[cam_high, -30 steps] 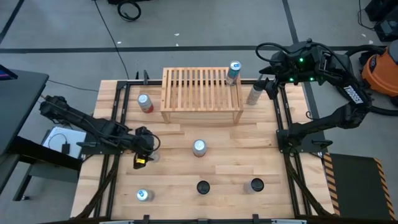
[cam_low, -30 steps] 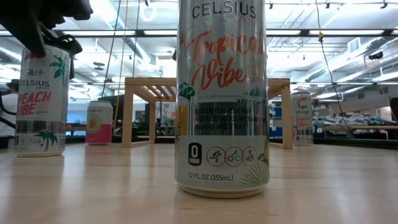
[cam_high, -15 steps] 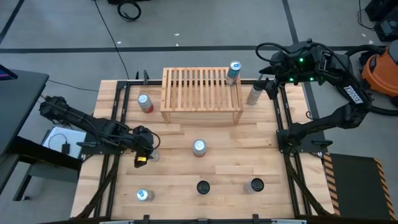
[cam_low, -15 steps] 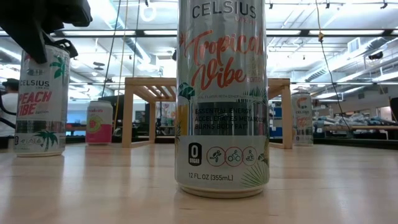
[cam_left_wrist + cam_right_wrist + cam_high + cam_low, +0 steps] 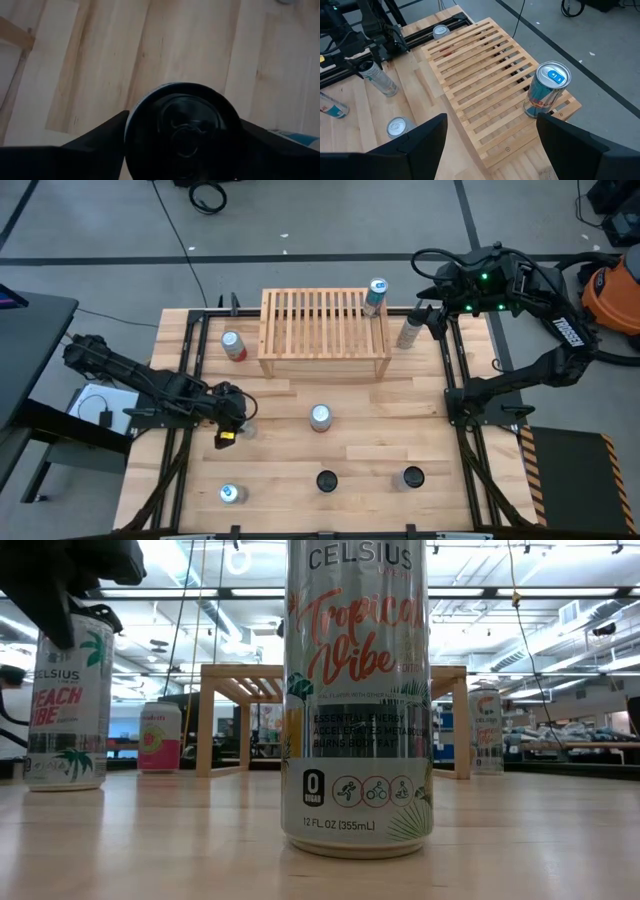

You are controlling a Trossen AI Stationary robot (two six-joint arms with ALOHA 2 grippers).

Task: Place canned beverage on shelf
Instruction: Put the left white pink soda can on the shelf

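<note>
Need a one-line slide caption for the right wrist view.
Right gripper open above the slatted wooden shelf, where one blue-topped can stands at a corner.

— What do we have on the worktop (image 5: 370, 450)?
— The wooden shelf (image 5: 323, 330) at the far edge; we count one blue can (image 5: 376, 295) on its corner, loose cans (image 5: 320, 417) standing before and beside it.

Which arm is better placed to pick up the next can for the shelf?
Left. The left gripper sits directly over a can, fingers closed on either side of it. The right gripper hovers open, high at the back by the shelf, which already holds one can.
</note>
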